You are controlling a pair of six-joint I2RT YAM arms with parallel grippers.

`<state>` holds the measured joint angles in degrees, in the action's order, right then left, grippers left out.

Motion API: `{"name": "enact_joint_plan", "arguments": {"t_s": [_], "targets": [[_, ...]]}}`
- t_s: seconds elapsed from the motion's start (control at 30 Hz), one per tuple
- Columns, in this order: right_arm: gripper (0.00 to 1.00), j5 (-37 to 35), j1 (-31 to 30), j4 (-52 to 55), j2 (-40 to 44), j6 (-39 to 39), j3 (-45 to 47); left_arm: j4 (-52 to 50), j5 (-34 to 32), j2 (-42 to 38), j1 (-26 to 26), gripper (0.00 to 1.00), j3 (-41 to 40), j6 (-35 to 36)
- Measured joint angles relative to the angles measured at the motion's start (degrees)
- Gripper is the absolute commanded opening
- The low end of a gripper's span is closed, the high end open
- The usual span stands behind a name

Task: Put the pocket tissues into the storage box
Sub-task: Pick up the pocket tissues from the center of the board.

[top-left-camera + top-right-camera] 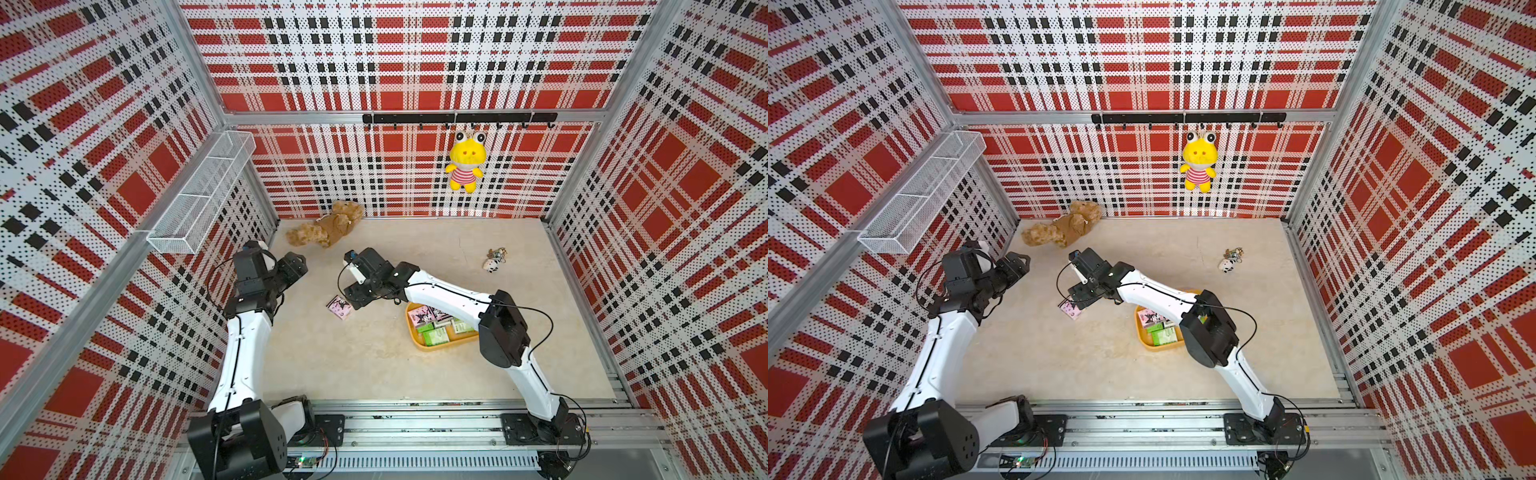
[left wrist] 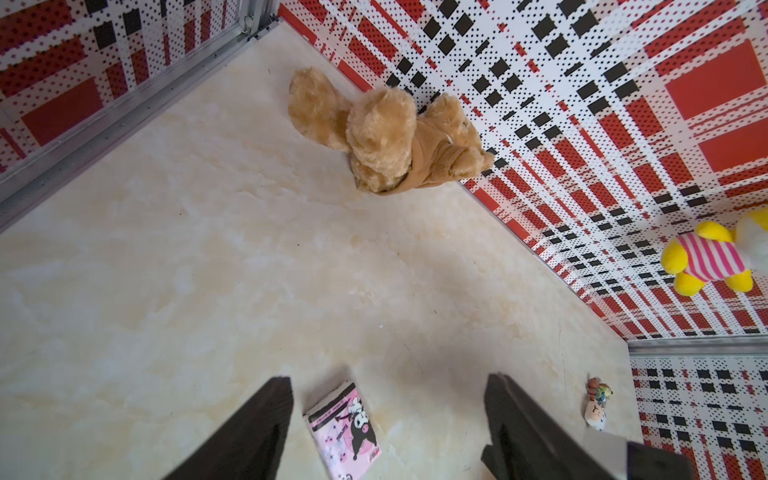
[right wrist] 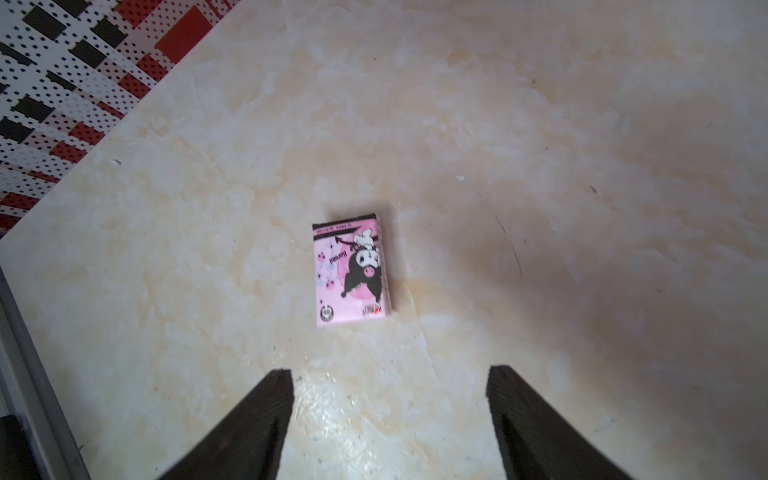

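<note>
One pink pocket tissues pack [image 1: 340,307] [image 1: 1071,309] with a black cartoon character lies flat on the beige floor, left of the storage box. My right gripper [image 1: 352,301] [image 3: 390,370] hovers just beside it, open and holding nothing; in the right wrist view the pack [image 3: 351,272] lies ahead of the fingertips. The yellow-orange storage box [image 1: 415,336] [image 1: 1144,340] holds pink packs [image 1: 422,315] and green-and-white packs [image 1: 436,336], partly hidden by my right arm. My left gripper [image 1: 297,266] [image 2: 389,380] is open and empty, raised near the left wall, with the pack [image 2: 345,432] far below it.
A brown teddy bear [image 1: 328,226] lies by the back wall. On that wall a yellow frog plush [image 1: 465,164] hangs from a hook rail. A small keychain toy [image 1: 492,264] sits at the right. A white wire basket [image 1: 203,195] is mounted on the left wall.
</note>
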<state>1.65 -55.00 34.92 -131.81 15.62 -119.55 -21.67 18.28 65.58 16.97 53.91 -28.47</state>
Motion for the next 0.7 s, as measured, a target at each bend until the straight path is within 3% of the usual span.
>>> {"name": "enact_joint_plan", "arguments": {"t_s": [0.3, 0.7], "targets": [[0.87, 4.13, -1.29, 3.74, -14.84, -1.05, -17.22, -0.28, 0.37, 0.0, 0.15, 0.8, -0.09, 0.33], [0.88, 6.69, -2.36, 8.5, -19.52, -1.07, -24.55, -0.44, 0.59, 0.42, 0.15, 0.8, -0.31, 0.48]]}}
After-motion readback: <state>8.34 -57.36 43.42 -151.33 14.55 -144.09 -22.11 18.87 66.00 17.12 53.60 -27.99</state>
